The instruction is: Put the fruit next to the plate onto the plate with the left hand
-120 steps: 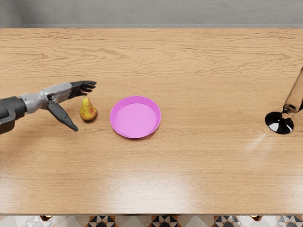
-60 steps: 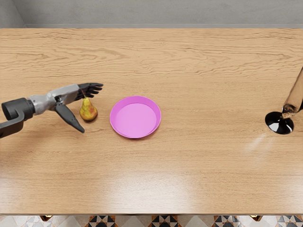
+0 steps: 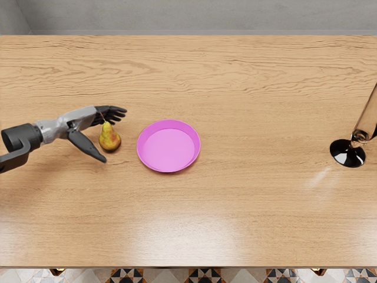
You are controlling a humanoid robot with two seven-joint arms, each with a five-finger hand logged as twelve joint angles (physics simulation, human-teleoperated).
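The left arm reaches in low over the wooden surface (image 3: 247, 76), forearm nearly level, and the left hand (image 3: 82, 125) sits just left of the pear (image 3: 109, 139). Its dark fingers (image 3: 113, 111) are spread open past the stem on the far side, and the thumb (image 3: 88, 150) angles out on the near side, so the hand brackets the fruit without gripping it. The pear stands upright on the surface just beside the pink plate (image 3: 168, 145), not on it. A glass with a black base (image 3: 366, 118) shows at the right edge.
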